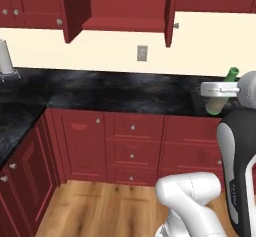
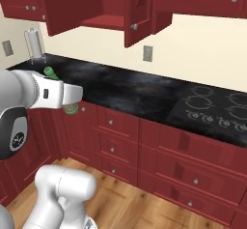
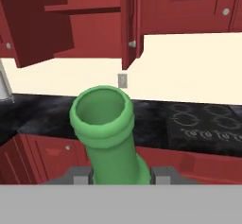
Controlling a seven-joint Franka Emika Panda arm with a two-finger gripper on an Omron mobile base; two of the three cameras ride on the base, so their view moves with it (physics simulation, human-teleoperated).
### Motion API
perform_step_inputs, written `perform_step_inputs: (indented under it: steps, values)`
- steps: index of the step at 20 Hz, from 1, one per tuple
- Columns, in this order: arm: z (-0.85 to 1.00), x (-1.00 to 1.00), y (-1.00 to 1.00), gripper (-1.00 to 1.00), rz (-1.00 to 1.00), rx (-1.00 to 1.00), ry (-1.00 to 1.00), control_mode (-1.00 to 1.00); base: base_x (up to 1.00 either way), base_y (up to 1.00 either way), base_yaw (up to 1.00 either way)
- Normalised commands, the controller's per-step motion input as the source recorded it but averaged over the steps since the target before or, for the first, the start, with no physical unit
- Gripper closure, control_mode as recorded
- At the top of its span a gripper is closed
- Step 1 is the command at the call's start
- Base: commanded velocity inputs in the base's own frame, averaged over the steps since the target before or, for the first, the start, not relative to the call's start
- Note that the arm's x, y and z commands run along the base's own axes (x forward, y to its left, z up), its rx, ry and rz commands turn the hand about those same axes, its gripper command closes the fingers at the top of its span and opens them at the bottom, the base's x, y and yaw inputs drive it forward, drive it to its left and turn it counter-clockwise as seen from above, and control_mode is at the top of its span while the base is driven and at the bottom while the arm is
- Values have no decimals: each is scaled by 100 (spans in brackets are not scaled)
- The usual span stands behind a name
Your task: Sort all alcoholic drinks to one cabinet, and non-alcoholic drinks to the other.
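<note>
My gripper [image 1: 216,89] is shut on a slim green glass bottle [image 1: 223,93], one of the alcoholic drinks, and holds it in the air in front of the black counter [image 1: 115,91]. The bottle leans, its mouth up and back toward the hand. From the right base view the bottle [image 2: 71,108] pokes out on both sides of the gripper [image 2: 72,95]. In the hand view the bottle's neck [image 3: 106,128] rises between the fingertips [image 3: 78,176] of the gripper [image 3: 120,175]. An upper cabinet [image 1: 125,11] stands open above the counter. The non-alcoholic drinks are out of view.
Both doors of the open cabinet [image 2: 94,6] hang out over the counter. A paper towel holder [image 1: 5,58] stands at the counter's left end. A cooktop [image 2: 217,109] lies to the right. Drawers and lower doors [image 1: 132,141] front the counter, with wood floor [image 1: 100,211] below.
</note>
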Motion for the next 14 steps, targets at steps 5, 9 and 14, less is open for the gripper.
perform_step_inputs:
  steps: [5,9,14]
  values:
    - [0,0,0,100,0,0,0,100,33,39,-21]
    - [0,0,0,100,0,0,0,100,33,33,-22]
    - [0,0,0,100,0,0,0,100,33,28,-22]
